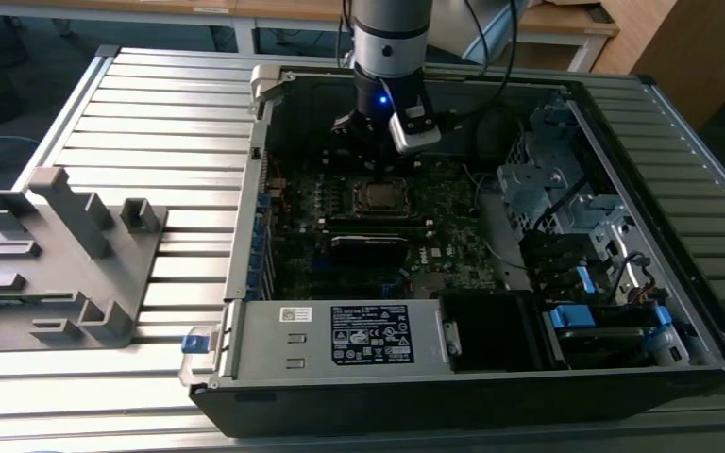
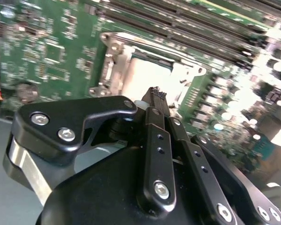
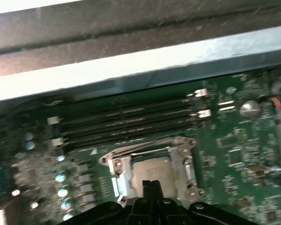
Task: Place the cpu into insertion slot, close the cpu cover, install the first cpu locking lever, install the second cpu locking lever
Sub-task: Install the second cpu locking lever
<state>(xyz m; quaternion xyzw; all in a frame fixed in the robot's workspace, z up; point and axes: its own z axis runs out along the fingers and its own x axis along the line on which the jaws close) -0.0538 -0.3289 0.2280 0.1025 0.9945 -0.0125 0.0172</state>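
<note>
- Your claw [image 2: 155,93] hangs with its fingers pressed together, gripping nothing, just above the cpu cover [image 3: 182,161].
- The cover lies flat over the cpu [image 3: 152,171] in the insertion slot [image 1: 380,195].
- The motherboard [image 1: 457,247] sits inside the open computer case [image 1: 665,236] on your bench [image 1: 148,123].

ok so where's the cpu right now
The cpu sits in the socket on the motherboard inside the computer case, just below the gripper in the exterior view, beside the long memory slots.
</note>
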